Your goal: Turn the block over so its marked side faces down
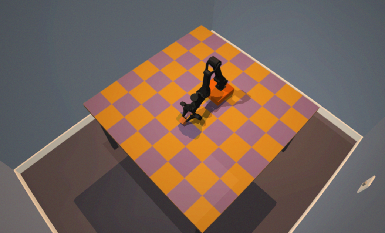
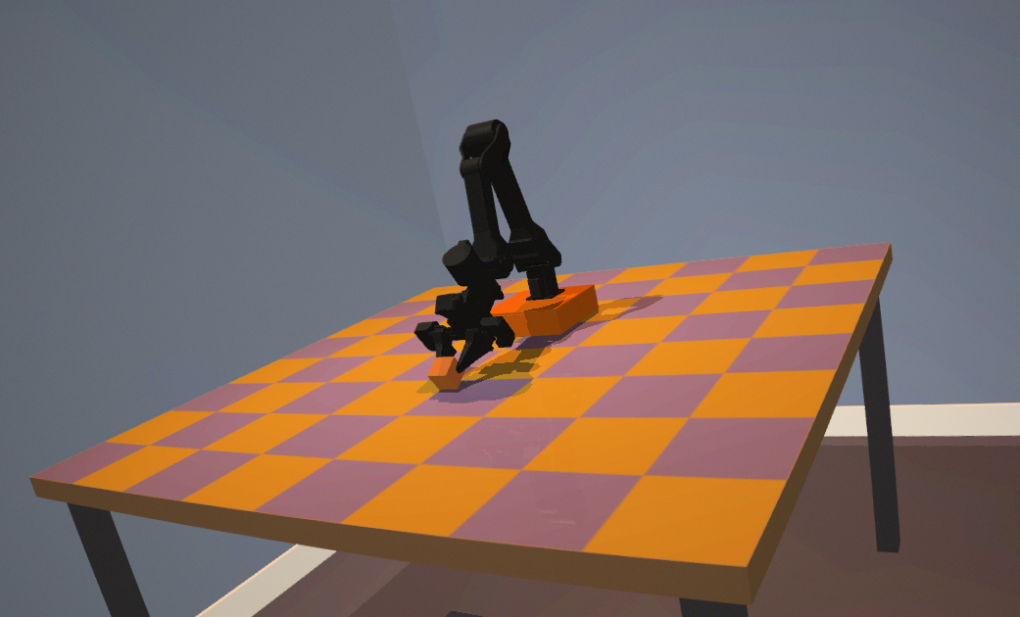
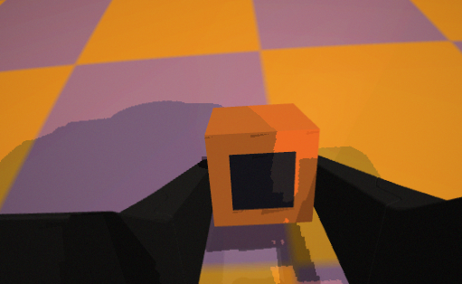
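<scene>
The gripper (image 3: 260,190) is clenched on the orange block (image 3: 260,165), one black finger (image 3: 177,203) pressing each side. The block's dark marked face (image 3: 262,180) points toward the wrist camera. It sits low over the checkered table (image 2: 636,429), near the arm's orange base (image 2: 552,307).

From my station I see the desk (image 2: 651,429), checkered in orange and mauve squares, standing on dark legs (image 2: 877,429). Below it lies a brown floor (image 1: 43,185) edged by a pale border (image 1: 51,144). Grey walls (image 2: 190,153) surround it, one carrying a small pale plate (image 1: 365,184).
</scene>
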